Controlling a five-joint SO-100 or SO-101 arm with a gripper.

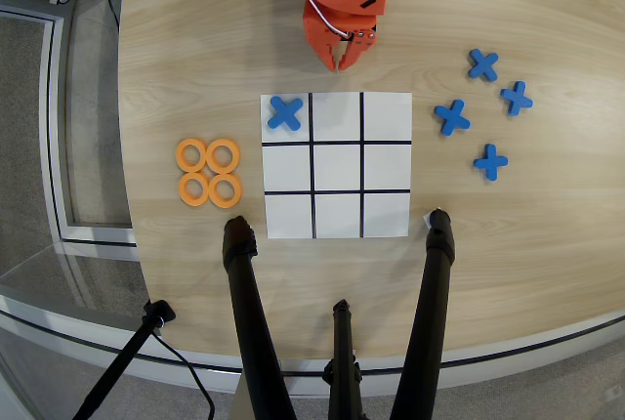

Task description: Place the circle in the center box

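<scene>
Several identical orange rings (208, 172) lie in a square cluster on the table, left of the white 3x3 grid (337, 165). The center box (337, 166) is bare. A blue X (284, 112) lies in the grid's top-left cell. My orange gripper (343, 64) hangs at the table's far side, just above the grid's top edge, fingertips together and holding nothing. It is far from the rings.
Several loose blue X pieces (484, 114) lie scattered right of the grid. Black tripod legs (246, 313) (430, 313) reach onto the table's near edge below the grid. The table's curved edge (127, 147) runs close to the left of the rings.
</scene>
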